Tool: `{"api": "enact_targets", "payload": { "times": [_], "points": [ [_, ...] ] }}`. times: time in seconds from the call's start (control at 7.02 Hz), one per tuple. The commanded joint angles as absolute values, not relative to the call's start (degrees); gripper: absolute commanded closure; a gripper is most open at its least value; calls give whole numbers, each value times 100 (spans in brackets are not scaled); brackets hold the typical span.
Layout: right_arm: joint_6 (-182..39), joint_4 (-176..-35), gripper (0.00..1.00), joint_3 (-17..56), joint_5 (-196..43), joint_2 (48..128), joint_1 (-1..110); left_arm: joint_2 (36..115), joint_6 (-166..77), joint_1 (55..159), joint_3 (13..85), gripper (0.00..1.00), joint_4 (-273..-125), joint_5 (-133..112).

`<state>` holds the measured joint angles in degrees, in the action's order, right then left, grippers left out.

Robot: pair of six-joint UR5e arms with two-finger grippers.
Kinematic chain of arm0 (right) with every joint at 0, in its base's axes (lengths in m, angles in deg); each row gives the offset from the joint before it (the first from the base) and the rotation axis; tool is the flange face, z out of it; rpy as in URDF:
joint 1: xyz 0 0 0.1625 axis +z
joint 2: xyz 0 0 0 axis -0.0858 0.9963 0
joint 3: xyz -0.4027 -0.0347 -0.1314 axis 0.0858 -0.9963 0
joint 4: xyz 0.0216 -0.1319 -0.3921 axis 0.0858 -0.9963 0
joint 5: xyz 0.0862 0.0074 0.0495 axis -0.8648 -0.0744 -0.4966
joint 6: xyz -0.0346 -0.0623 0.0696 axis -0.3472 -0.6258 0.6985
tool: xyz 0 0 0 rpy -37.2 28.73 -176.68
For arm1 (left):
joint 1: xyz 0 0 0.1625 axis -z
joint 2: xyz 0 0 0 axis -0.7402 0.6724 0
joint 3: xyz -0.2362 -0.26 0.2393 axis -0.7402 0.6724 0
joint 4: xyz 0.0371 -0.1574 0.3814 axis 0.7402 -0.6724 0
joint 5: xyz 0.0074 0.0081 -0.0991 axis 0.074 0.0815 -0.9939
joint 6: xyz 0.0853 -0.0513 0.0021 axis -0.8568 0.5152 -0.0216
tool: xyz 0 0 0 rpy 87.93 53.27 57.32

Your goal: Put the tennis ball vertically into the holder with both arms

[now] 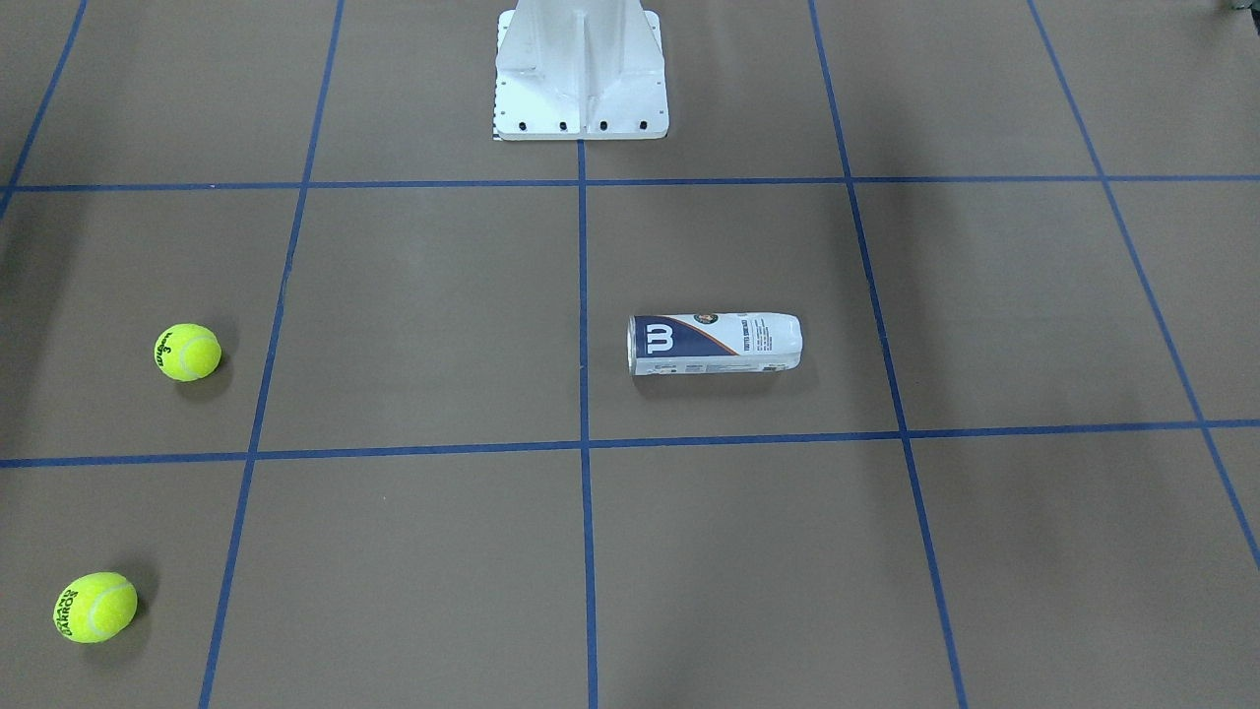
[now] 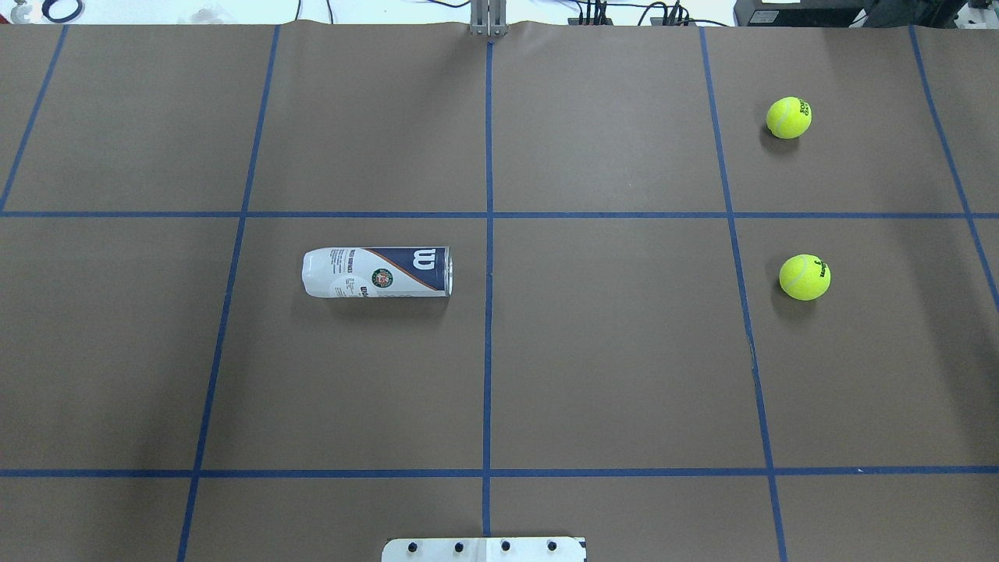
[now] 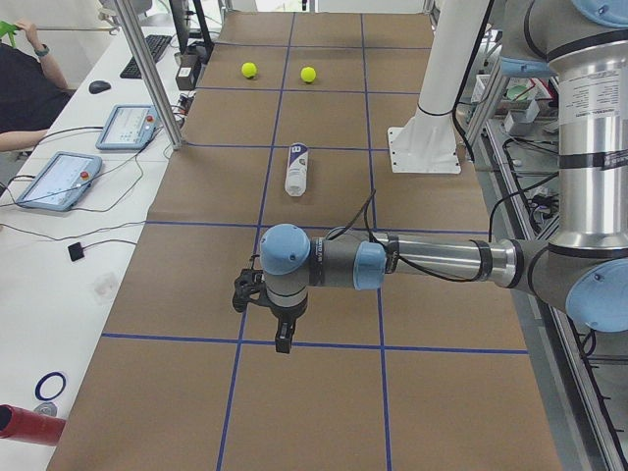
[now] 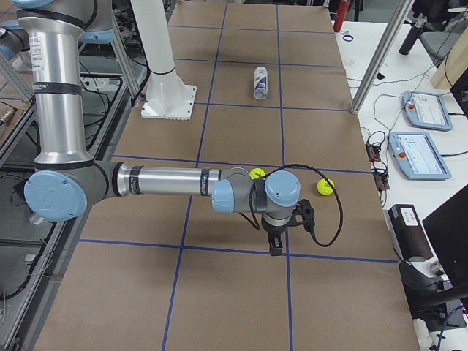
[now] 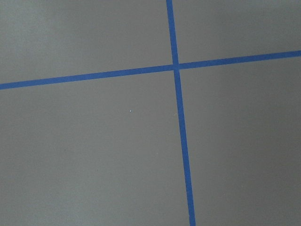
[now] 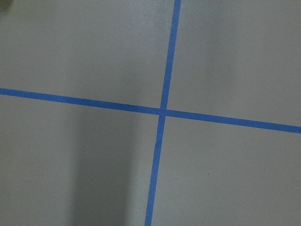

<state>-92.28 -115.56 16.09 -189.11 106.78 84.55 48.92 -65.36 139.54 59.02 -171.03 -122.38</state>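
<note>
Gridded tabletop (image 2: 609, 351): holder (image 2: 377, 272), lying flat, and a loose ball (image 2: 805, 277), both well beyond left fingers (image 3: 282, 340) and right fingers (image 4: 275, 244) (opening cannot be told), may roll if grasped off-centre.

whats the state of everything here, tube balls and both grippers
holder: lying on its side on the table, ungripped
nearer tennis ball: loose on the table, outside the holder
farther tennis ball: loose, outside the holder
left gripper: pointing down, clear of the holder; open or shut unclear
right gripper: pointing down, clear of the balls; open or shut unclear
</note>
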Motion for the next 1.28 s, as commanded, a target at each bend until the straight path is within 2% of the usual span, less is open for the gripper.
{"api": "enact_targets", "payload": {
  "times": [0.0, 0.28, 0.71, 0.85, 1.0, 1.14],
  "points": [
    [-9221, -11556, 1, 1625, -18911, 10686, 8455, 5062, -6485, 13959, 6200, 1, -17175, -12273],
    [-9221, -11556, 1, 1625, -18937, 10678, 8446, 5581, -6250, 13890, 6394, 1, -17613, -12639],
    [-9213, -11565, 1, 1634, -18972, 10678, 8446, 7098, -6239, 12479, 6649, 1, -17598, -12388],
    [-9213, -11574, 1, 1634, -18973, 10669, 8446, 7372, -6248, 11856, 6693, 10, -17624, -12388],
    [-9213, -11600, 1, 1625, -18973, 10660, 8446, 8027, -6265, 11041, 6694, 1, -17598, -12092],
    [-9213, -11600, 1, 1625, -18973, 10643, 8446, 8469, -6239, 10328, 6694, 1, -17563, -11619]
  ]
}}
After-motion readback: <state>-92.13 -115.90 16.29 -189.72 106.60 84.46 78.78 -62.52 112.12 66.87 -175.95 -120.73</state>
